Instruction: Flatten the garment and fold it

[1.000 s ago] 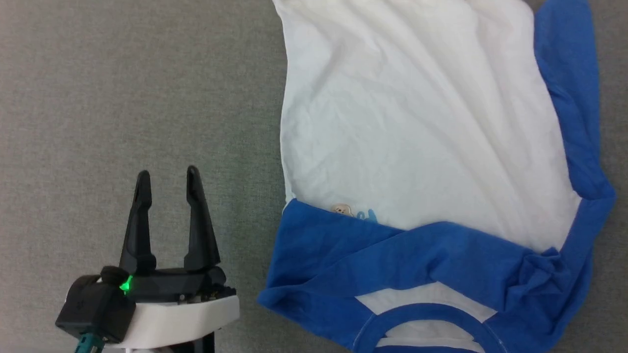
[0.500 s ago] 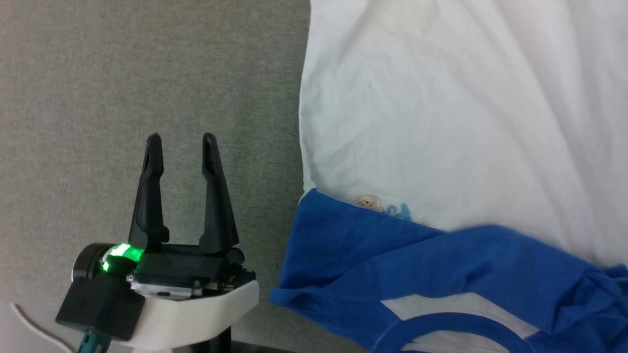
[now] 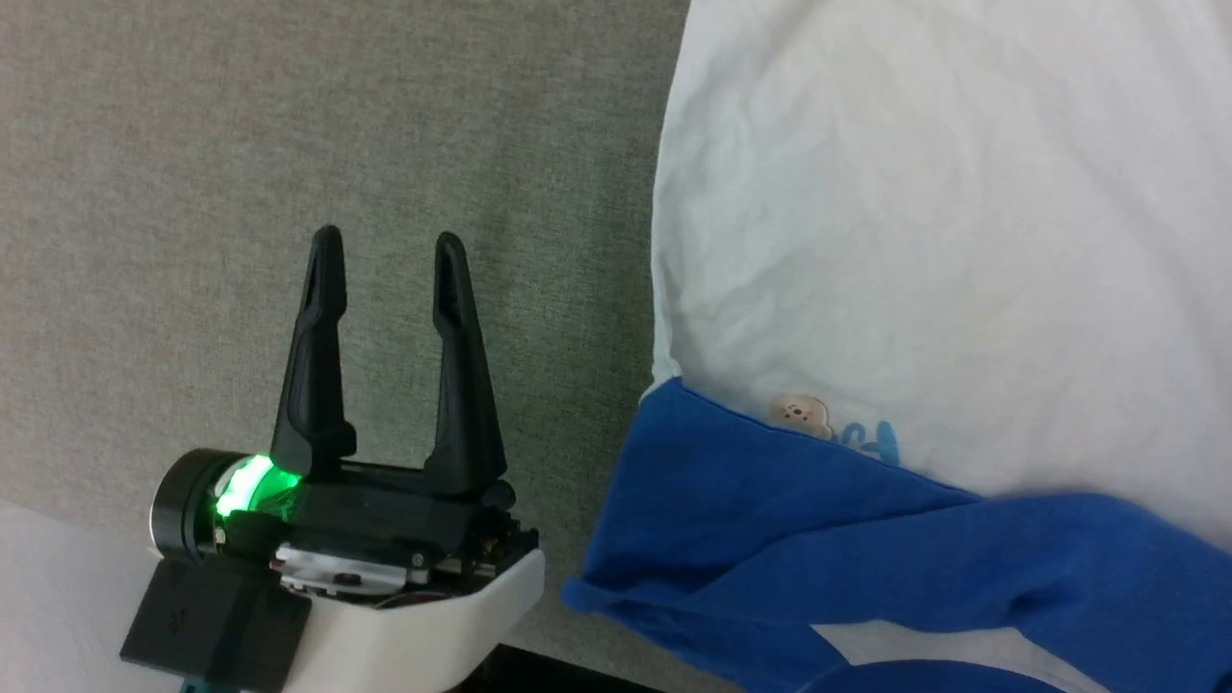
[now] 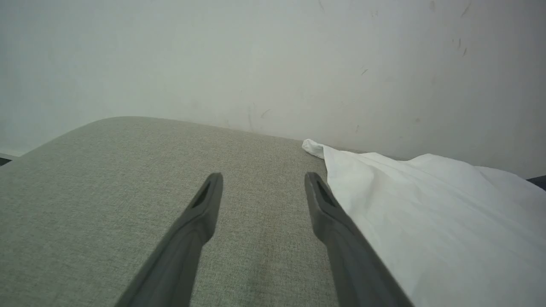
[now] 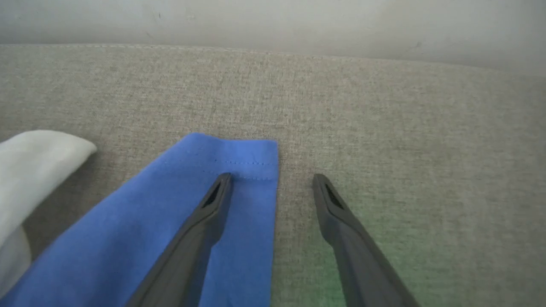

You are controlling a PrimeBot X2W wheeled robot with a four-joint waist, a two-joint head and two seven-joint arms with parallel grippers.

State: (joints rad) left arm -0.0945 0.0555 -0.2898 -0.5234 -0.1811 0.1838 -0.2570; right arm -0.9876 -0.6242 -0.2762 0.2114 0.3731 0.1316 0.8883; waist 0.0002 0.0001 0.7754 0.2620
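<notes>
Grey woven cloth over the table [image 3: 289,115], coarse and matt, rounded at the far corner in the left wrist view. Spread across its right part in the head view: the garment [image 3: 914,241], soft white cotton, finely creased, with a smooth bright blue sleeve [image 3: 770,520] folded across the chest just below a small bear print [image 3: 799,412] and light-blue lettering [image 3: 871,441]. Left of it, clear of the cloth, the left pincer [image 3: 387,241]: two long dark tapering fingers, spread wide, released, over bare table; green light [image 3: 245,481] glowing at the wrist, white shell beneath. Added by the left wrist view: the garment's white edge running just beside one finger, a small rolled corner [image 4: 313,147] at the far end, a scuffed pale wall [image 4: 256,64] behind. Added by the right wrist view: the right pincer [image 5: 273,177], likewise released and empty, one finger over a flat blue cuff [image 5: 239,155] with a stitched hem, the other over bare table; touching or hovering, cannot tell; a white fold [image 5: 38,157] off to the side. Against the picture a second ago: head camera swung, so garment further right and cut off by the frame, neck trim down to a sliver at the bottom edge, left pincer higher and larger in frame; fingers as wide apart as before.
</notes>
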